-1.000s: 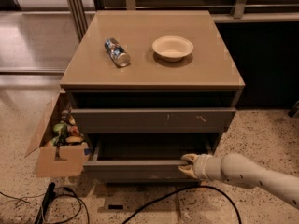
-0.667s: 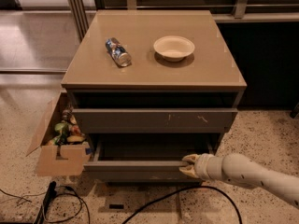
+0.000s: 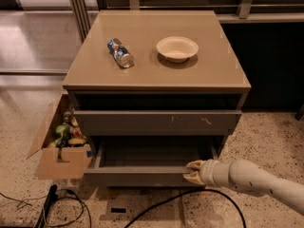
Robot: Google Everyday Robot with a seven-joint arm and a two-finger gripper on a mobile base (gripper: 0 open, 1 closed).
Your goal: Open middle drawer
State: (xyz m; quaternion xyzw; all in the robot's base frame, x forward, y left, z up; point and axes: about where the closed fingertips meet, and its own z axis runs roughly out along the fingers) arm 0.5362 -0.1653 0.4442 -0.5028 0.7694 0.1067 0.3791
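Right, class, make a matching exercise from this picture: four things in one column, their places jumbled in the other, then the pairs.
1. can
2. bowl
3. cardboard box
4. gripper

A. on the floor beside the cabinet
B. at the front of the pulled-out middle drawer, near one end
C. on the cabinet top, lying on its side
D. on the cabinet top, standing upright

Pairs: 1-C, 2-D, 3-A, 4-B
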